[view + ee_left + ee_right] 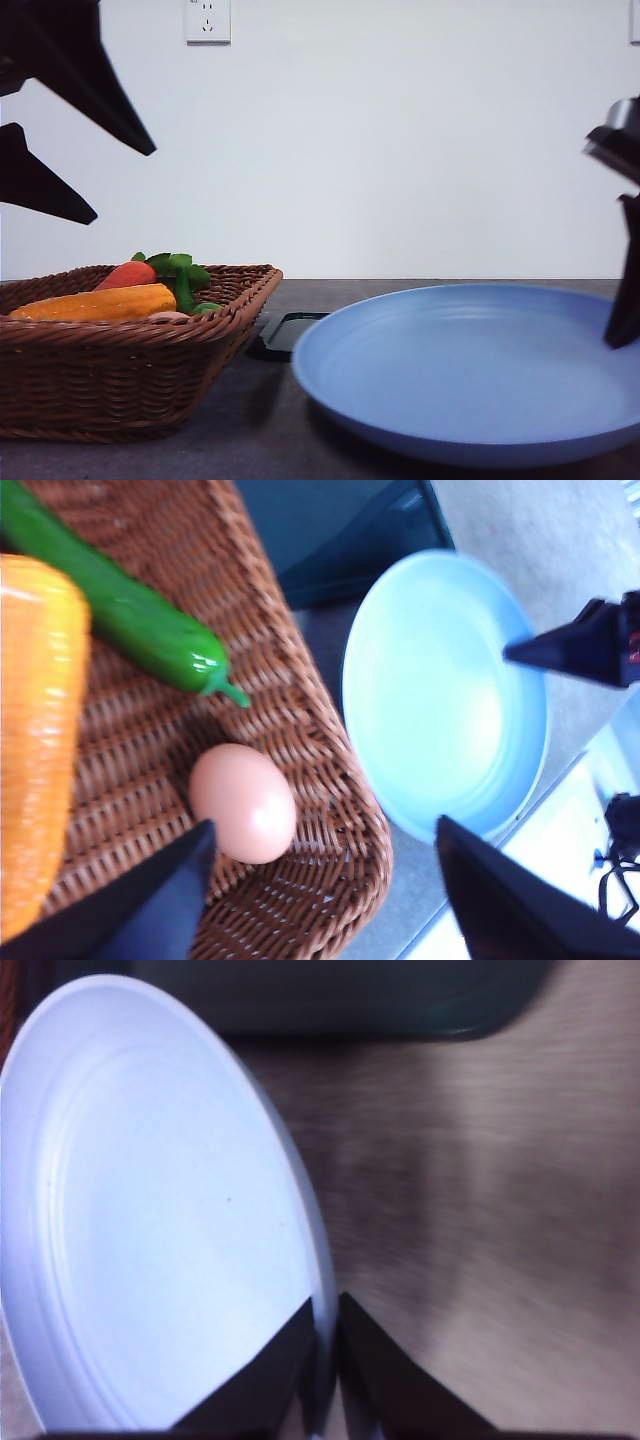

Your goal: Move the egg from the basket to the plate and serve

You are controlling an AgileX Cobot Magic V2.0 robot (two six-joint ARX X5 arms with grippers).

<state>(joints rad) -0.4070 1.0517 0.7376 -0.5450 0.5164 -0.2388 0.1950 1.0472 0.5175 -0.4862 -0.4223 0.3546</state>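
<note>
The egg point(243, 802) lay in the basket point(290, 720) near its plate-side corner, looking light, smooth and breakable; best pinched gently across its middle. The left gripper point(320, 900) hung wide open above it. The right gripper point(325, 1360) pinched the plate point(150, 1210) rim.

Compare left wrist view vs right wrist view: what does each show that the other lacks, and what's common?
Left wrist view alone: the egg lying in the basket beside a green pepper and an orange corn cob, with the open left tool above the basket's corner.

Right wrist view alone: the right tool shut on the plate's rim, and the bare tabletop beside it.

Both: the light blue plate, holding nothing, and a dark tray beyond it.
</note>
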